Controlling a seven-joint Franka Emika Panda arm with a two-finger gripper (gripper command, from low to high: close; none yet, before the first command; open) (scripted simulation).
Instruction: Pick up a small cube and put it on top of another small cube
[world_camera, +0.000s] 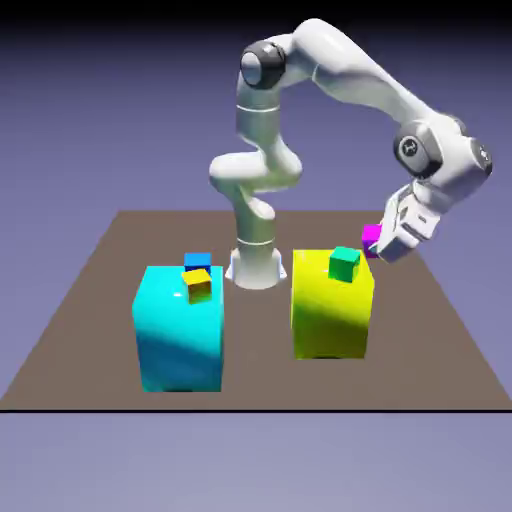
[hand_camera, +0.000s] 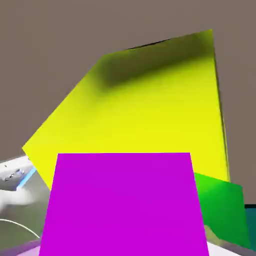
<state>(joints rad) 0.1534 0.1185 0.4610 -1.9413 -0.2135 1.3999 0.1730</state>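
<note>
Magenta cube (world_camera: 372, 240): right of frame, beside yellow block, clamped in gripper (world_camera: 388, 247)
Green cube (world_camera: 344, 264): close by, sideways swing may knock it
Blue cube (world_camera: 198, 262): upper left of block cluster, orange neighbour could foul release

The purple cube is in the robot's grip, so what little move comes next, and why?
Probably a small lift, keeping the end effector shut. The purple cube fills the space between its fingertips, and the yellow block and green cube sit close by, while the blue cube lies across the table.
</note>
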